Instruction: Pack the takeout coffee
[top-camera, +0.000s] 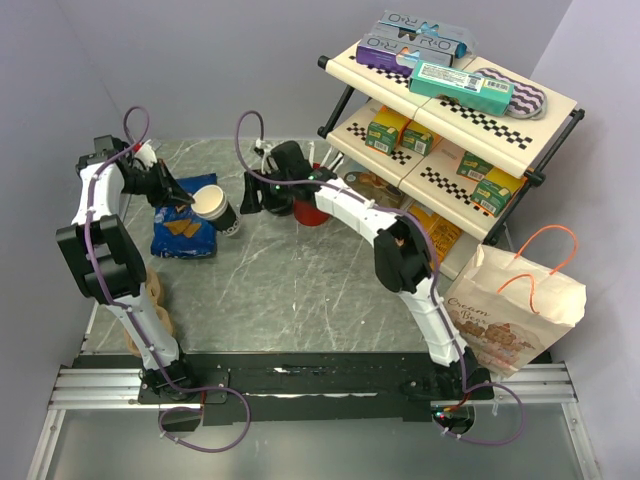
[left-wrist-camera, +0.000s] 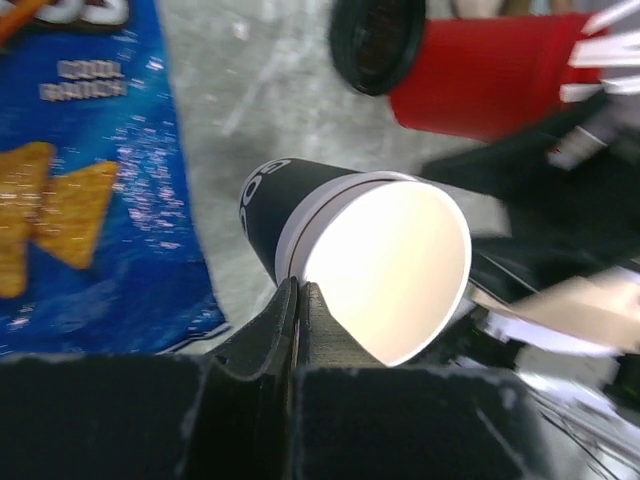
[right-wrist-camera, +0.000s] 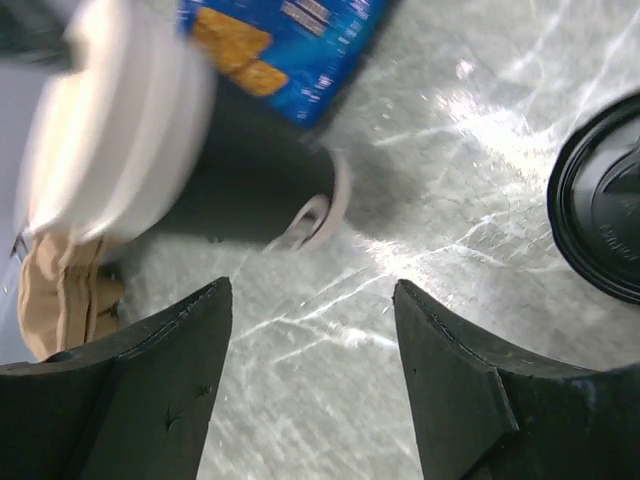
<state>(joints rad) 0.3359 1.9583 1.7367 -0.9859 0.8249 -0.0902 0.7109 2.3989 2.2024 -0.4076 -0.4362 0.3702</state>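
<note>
The takeout coffee cup has a dark sleeve and a cream inside and carries no lid. It is tilted over the marble table, next to a blue chip bag. My left gripper is shut on its rim, one finger inside and one outside, as the left wrist view shows on the cup. The black lid lies by the red cup; the right wrist view shows it too. My right gripper is open and empty just right of the cup, fingers over bare table.
A blue chip bag lies left of the cup. A red cup with white straws stands behind my right gripper. A shelf of boxes fills the back right. A paper bag with orange handles stands at the right. A tan object is at the left.
</note>
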